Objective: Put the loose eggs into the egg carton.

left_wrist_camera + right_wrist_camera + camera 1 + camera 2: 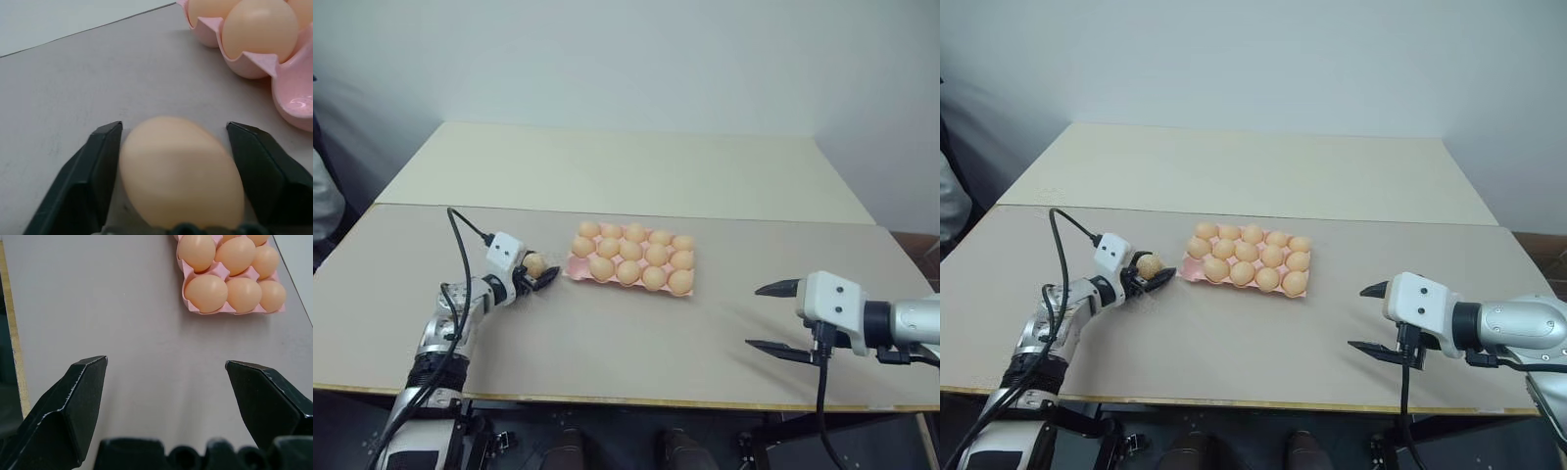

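Observation:
One loose egg (534, 264), tan-orange, sits between the two black fingers of my left gripper (540, 269) just above the table, and the fingers are closing on its sides. In the left wrist view the same loose egg (181, 171) reaches from finger to finger. The pink egg carton (576, 268) lies just to the right of that gripper, holding several eggs, and its near-left cup (293, 105) is empty. My right gripper (754, 316) hovers open over bare table to the right of the carton, nothing between its fingers.
The grey-beige table (626, 343) has its front edge close under both arms. A second, paler table (626, 166) joins it behind the carton. A black cable (460, 245) loops over my left arm.

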